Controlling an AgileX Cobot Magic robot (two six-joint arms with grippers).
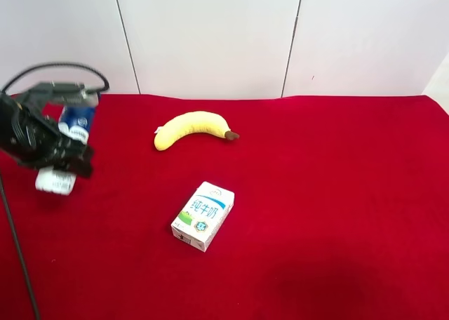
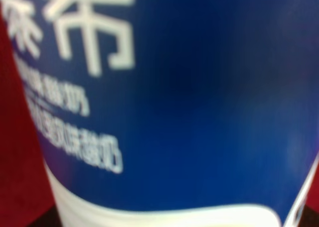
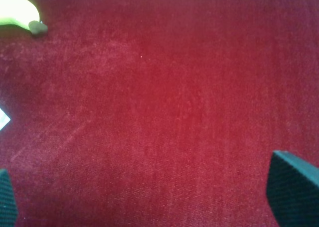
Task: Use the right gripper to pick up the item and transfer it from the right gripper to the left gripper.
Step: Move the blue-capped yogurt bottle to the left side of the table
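The item (image 1: 76,123), a white bottle with a blue label, hangs tilted above the red cloth at the exterior high view's left edge. My left gripper (image 1: 59,150) is shut around its middle, and the white end (image 1: 55,181) sticks out below the jaws. The bottle's blue label (image 2: 199,102) with white print fills the left wrist view, and the fingers are hidden there. My right gripper (image 3: 149,197) is open over bare red cloth, with two dark fingertips (image 3: 294,187) showing. It is out of the exterior high view.
A yellow banana (image 1: 193,128) lies near the back middle of the red tablecloth (image 1: 337,194); its tip (image 3: 20,13) shows in the right wrist view. A white milk carton (image 1: 203,215) lies flat in the middle.
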